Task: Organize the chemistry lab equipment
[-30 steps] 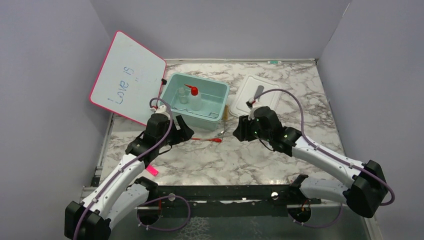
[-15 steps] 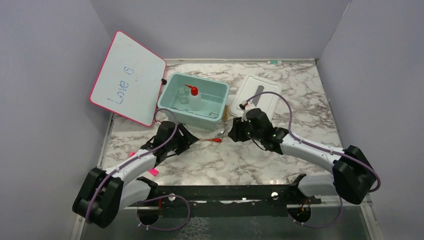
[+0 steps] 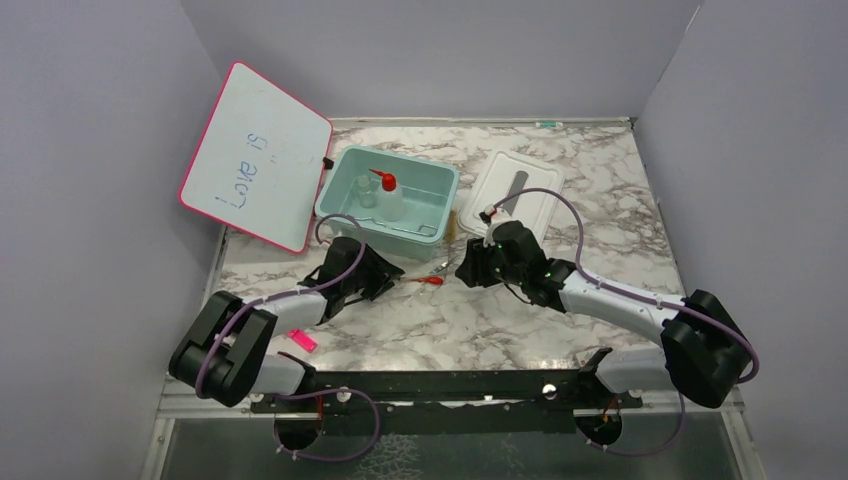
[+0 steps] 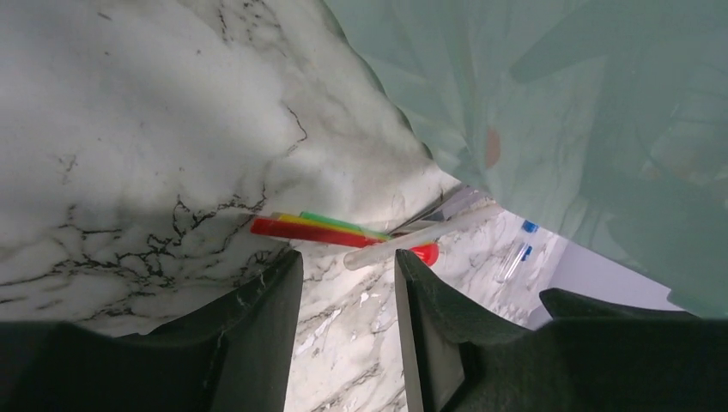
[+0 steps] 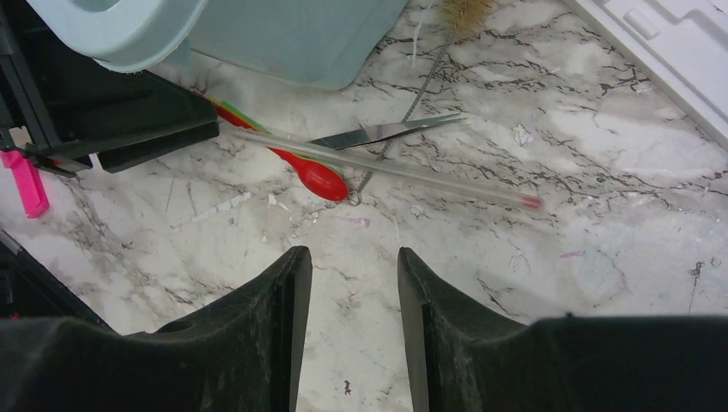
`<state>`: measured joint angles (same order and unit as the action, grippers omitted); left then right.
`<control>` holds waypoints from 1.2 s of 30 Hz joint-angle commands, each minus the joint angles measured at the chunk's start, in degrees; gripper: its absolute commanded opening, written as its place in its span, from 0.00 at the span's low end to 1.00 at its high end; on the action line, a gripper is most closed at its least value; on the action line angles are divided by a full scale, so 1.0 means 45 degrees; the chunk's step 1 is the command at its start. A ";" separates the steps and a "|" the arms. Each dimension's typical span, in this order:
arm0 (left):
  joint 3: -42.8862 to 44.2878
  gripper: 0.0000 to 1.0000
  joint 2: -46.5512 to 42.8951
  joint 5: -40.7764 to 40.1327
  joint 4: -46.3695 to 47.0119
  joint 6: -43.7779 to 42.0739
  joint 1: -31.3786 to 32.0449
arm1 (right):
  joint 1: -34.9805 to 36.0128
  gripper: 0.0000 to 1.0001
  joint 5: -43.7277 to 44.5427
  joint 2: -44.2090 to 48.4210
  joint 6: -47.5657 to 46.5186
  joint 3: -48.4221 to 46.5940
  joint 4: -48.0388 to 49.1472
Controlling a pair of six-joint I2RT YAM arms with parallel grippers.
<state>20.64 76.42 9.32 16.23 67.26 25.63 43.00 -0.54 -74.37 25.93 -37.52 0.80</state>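
Note:
The clear squeeze bottle (image 3: 388,196) with a red nozzle stands in the teal tub (image 3: 440,186), a small vial beside it. A thin red-handled tool (image 5: 292,165), a clear glass rod (image 5: 386,167) with a red tip and metal tongs (image 5: 378,133) lie crossed on the marble in front of the tub. The red tool (image 4: 318,232) and the rod (image 4: 421,238) lie just beyond my left gripper (image 4: 348,262), which is open and empty. Two blue-capped vials (image 4: 519,249) lie farther off. My right gripper (image 5: 348,257) is open and empty, a little short of the red tool's end.
A pink-edged whiteboard (image 3: 255,155) leans at the back left. A white lid (image 3: 515,190) lies right of the tub. A pink highlighter (image 3: 303,340) lies near the front left edge. A bristle brush (image 5: 464,13) lies by the tub's corner.
My left gripper has dropped low and reached forward to the red tool's left end. My right gripper has shifted slightly left toward the tongs.

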 commanded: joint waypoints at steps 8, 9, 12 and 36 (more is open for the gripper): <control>0.0446 0.39 0.1144 0.0033 0.0595 0.0297 0.0537 | 0.0014 0.45 0.0053 0.0022 0.0280 0.0154 0.0429; 0.0478 0.38 0.1201 0.0110 0.0647 0.0300 0.0594 | 0.0014 0.45 0.0057 0.0008 0.0290 0.0161 0.0428; 0.0502 0.35 0.1213 0.0048 0.0638 0.0187 0.0753 | 0.0014 0.45 0.0070 0.0042 0.0316 0.0173 0.0411; 0.0759 0.00 -0.1185 0.0094 -0.2113 -0.1717 0.0789 | 0.0016 0.49 -0.0974 -0.0759 -0.2111 -0.0458 -0.0979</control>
<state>21.41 74.46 8.75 13.30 64.18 28.97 43.00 -1.43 -74.76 22.35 -37.43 -0.14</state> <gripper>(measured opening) 0.009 0.474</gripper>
